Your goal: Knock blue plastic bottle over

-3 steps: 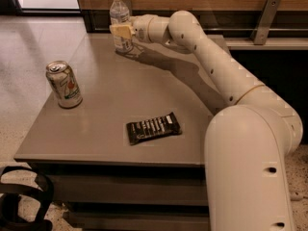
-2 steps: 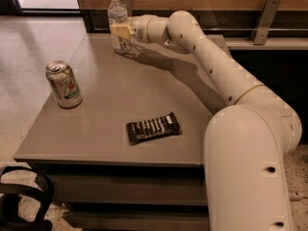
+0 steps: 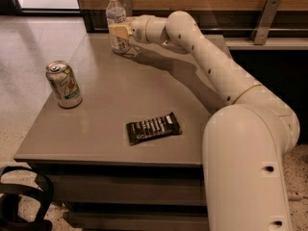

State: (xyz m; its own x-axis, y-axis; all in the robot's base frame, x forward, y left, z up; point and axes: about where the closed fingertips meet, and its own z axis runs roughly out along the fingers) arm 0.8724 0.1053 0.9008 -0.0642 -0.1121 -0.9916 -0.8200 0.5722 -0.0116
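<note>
Gripper (image 3: 120, 32) at the upright blue plastic bottle (image 3: 115, 14), far side of table (image 3: 110, 100); open or closed unclear.

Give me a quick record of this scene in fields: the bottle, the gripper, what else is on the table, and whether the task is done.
blue plastic bottle: upright near the table's far edge, white cap on
gripper: at the bottle's mid body, arm reaching in from the right
soda can: upright, left side of the table, apart from the bottle
snack bar: dark wrapper, lying flat near the front edge
table: grey, flat top
task status: bottle not yet knocked over
</note>
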